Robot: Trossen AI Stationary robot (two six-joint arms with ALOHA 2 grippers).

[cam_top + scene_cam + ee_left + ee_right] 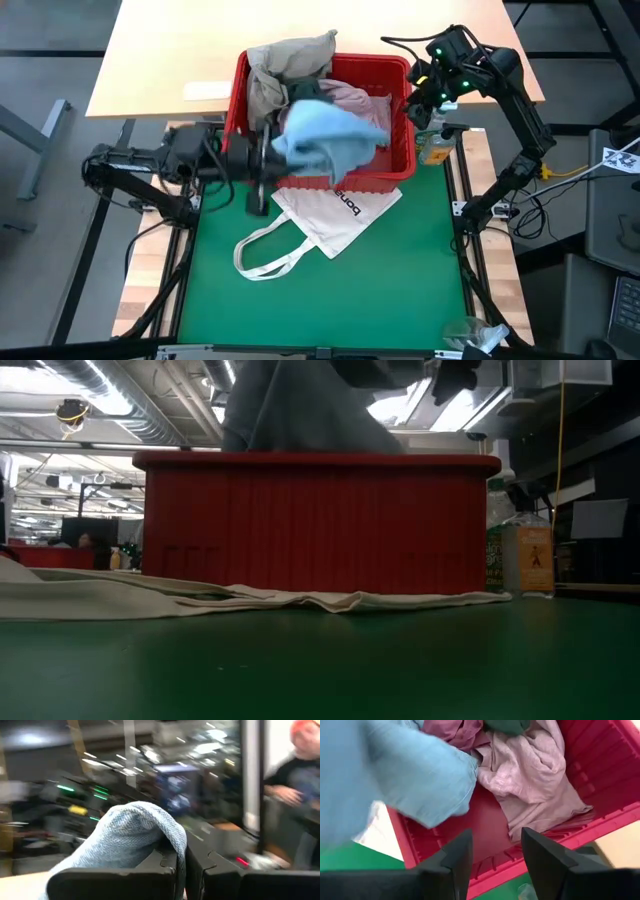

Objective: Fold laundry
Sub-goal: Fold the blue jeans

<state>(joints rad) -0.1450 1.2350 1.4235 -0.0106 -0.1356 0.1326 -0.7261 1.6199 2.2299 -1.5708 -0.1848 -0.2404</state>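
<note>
A red slotted basket (400, 165) stands at the far middle of the green mat. It holds laundry: a beige garment (290, 60) piled at its far left and a mottled pink one (535, 780) on its floor. A light blue garment (325, 135) spreads above the basket's near half, with my left gripper (266, 160) shut on it at its left end. My right gripper (495, 850) hangs open over the basket's right part, pointing slantwise down, with nothing between its fingers. My left gripper pinches a bunched fold of the light blue garment (170, 837) between its two shut fingers. The cloth humps up over one finger (125, 870). The fingers come about level from the table's left. The garment trails rightward over the basket; whether it rests on the other clothes I cannot tell.
A white tote bag (335, 215) with black lettering lies flat on the mat just near of the basket, its loop handles (265, 255) toward the left. A bottle (437, 145) stands by the basket's right near corner. A person (295, 775) sits beyond the table.
</note>
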